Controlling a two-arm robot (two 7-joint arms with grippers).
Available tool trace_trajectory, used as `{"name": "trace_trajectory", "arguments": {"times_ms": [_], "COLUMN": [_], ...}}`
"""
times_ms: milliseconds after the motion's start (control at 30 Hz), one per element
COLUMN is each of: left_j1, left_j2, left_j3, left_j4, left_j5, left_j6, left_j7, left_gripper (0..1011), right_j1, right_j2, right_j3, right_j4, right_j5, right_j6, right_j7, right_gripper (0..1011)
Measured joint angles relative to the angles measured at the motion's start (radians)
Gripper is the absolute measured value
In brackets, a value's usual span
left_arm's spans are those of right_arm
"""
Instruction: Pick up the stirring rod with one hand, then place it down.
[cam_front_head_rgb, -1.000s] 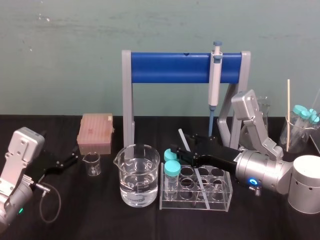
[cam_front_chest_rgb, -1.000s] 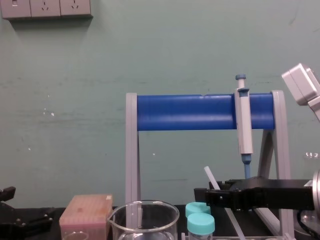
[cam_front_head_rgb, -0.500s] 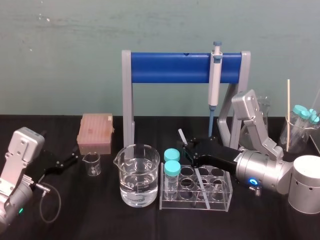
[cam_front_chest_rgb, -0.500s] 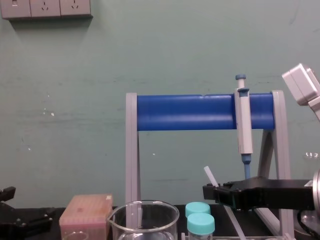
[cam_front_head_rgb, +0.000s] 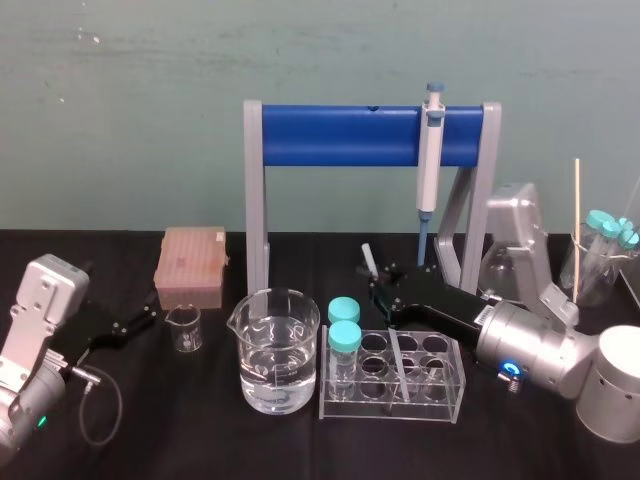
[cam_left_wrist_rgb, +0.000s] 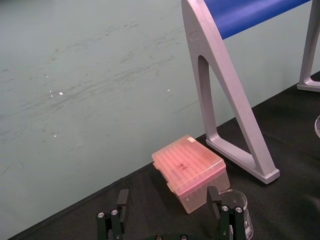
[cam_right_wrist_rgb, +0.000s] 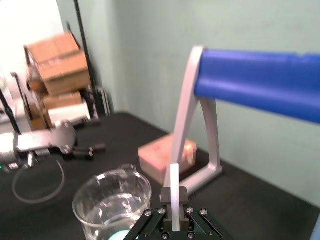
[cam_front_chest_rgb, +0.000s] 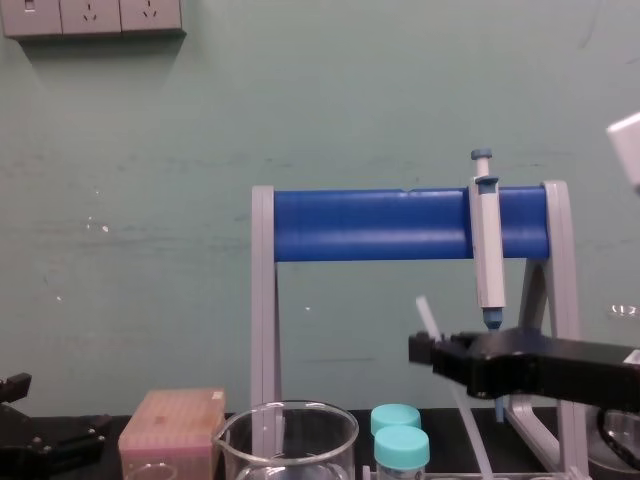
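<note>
the right gripper pinches the stirring rod between its black fingers and holds it tilted. the rod's upper end sticks up above the fingers, and its lower part slants down into the clear tube rack just below. two teal-capped tubes stand in the rack just past the fingertips, with a water beaker beyond them. above and farther back, the pipette hangs on the blue stand. the left gripper sits well apart, fingers spread, near a pink tip box and a small beaker.
</note>
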Motion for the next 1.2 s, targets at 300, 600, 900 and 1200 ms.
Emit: {"name": "trace_trajectory", "arguments": {"times_ms": [300, 600, 900, 1200], "left_j1": [0.0, 0.0, 0.0, 0.0], "left_j2": [0.0, 0.0, 0.0, 0.0], "left_j3": [0.0, 0.0, 0.0, 0.0], "left_j4": [0.0, 0.0, 0.0, 0.0], "left_j5": [0.0, 0.0, 0.0, 0.0], "left_j6": [0.0, 0.0, 0.0, 0.0], "left_j7": [0.0, 0.0, 0.0, 0.0], "left_gripper": [1000, 1000, 1000, 1000], "right_j1": [-0.095, -0.133, -0.124, -0.131], "right_j2": [0.01, 0.004, -0.022, -0.025], "right_j3": [0.053, 0.132, 0.225, 0.271], "right_j4": [-0.061, -0.111, -0.166, -0.193], "right_j5": [0.022, -0.003, 0.022, 0.018], "right_j6": [-0.141, -0.264, -0.313, -0.293], "right_j7": [0.025, -0.006, -0.036, -0.054], "right_gripper": [69, 69, 69, 69]}}
